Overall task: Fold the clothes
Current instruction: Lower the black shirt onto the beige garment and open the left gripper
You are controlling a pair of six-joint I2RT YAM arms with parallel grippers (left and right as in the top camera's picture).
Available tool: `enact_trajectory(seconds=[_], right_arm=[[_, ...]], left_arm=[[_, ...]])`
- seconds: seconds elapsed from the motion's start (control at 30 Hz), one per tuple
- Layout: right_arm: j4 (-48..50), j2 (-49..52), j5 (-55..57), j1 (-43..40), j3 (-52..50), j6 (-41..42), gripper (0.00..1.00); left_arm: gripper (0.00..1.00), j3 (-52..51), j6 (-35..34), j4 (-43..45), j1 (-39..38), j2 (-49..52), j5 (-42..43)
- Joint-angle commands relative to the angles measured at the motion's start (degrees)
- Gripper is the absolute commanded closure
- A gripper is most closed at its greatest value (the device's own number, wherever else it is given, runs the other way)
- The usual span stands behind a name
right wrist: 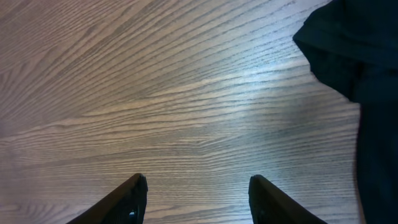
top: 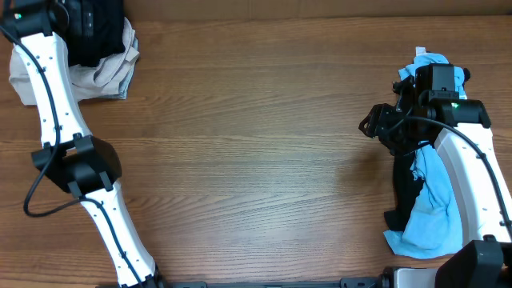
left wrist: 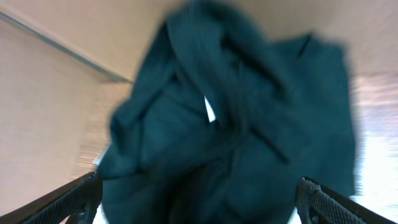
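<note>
A black garment (top: 108, 36) lies bunched on a beige garment (top: 108, 76) at the table's far left corner. In the left wrist view the dark garment (left wrist: 236, 112) fills the middle of the frame. My left gripper (left wrist: 199, 199) is open, its fingers spread wide on either side of the cloth; overhead it (top: 74, 24) sits right over the black garment. At the right edge a light blue garment (top: 432, 204) and a black garment (top: 402, 184) lie partly under my right arm. My right gripper (top: 370, 126) is open and empty over bare wood (right wrist: 198, 193), left of the black cloth (right wrist: 360, 56).
The wooden table (top: 256, 144) runs between the two piles. A wall or board stands behind the table's far edge (left wrist: 56, 43). The right arm's white link (top: 472, 176) covers part of the right pile.
</note>
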Motion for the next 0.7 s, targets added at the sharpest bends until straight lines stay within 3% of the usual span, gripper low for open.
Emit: enact_trajectory(seconds=[0.0,0.4,0.53,0.67], right_arm=[[-0.4,-0.4,0.4,-0.2,0.9,-0.2,0.44],[0.0,-0.4,0.5,-0.2,0.9,-0.2,0.44],[0.1,-0.4,0.5,-0.2,0.9,-0.2,0.44],[0.1,-0.4,0.5,-0.2,0.9,-0.2,0.44]], left_arm=[[0.00,-0.4,2.3,1.0,0.9,7.4,0.5],[0.00,-0.3,-3.5,1.7,1.3,8.9,-8.3],[0.00,0.0,-8.4,0.2,1.5,7.5,-7.5],[0.00,0.1,-8.6,-1.9,1.6,4.3,-4.9]])
